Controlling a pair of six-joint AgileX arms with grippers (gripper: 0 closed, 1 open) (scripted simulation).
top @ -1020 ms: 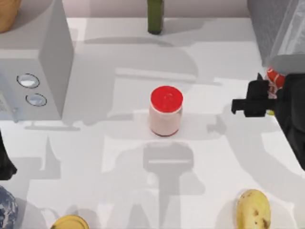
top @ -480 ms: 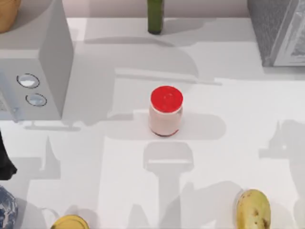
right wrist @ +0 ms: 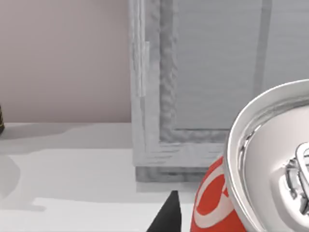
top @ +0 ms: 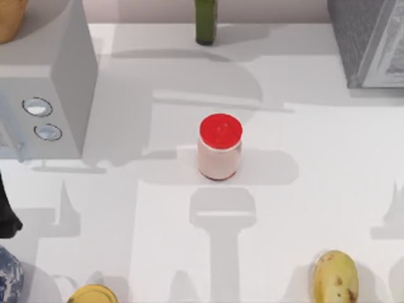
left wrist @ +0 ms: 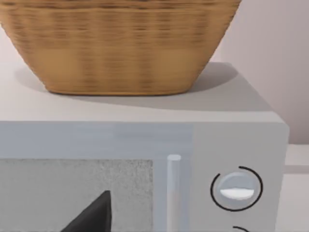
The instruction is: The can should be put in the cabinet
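At desk's far right: cabinet (top: 369,41), dark speckled box with a pale framed door; the door looks closed in the right wrist view (right wrist: 217,67).
Can: red label and silver top (right wrist: 270,179) loom close before the right wrist camera, facing the cabinet door; it is not on the desk in the top view.
Right jaws: one dark fingertip (right wrist: 166,215) shows beside the can; the can's closeness suggests it is gripped, but whether the jaws clamp it cannot be told.
Left arm: parked at the desk's left edge (top: 6,208); its wrist camera faces the grey box (left wrist: 145,145) with round knobs and the basket (left wrist: 116,43) on top. One dark fingertip (left wrist: 94,215) shows; jaw state cannot be told.
Desk centre: red-lidded jar (top: 219,146), well apart from the cabinet.
Far edge: green bottle (top: 205,22).
Near edge: yellow fruit (top: 336,276).
Stage, judged: can carried, not yet in the cabinet.
Risk: with the door shut, pushing the can forward would ram it against the panel and could knock it loose.
Risk: an off-centre hold could let the can tip or slip.
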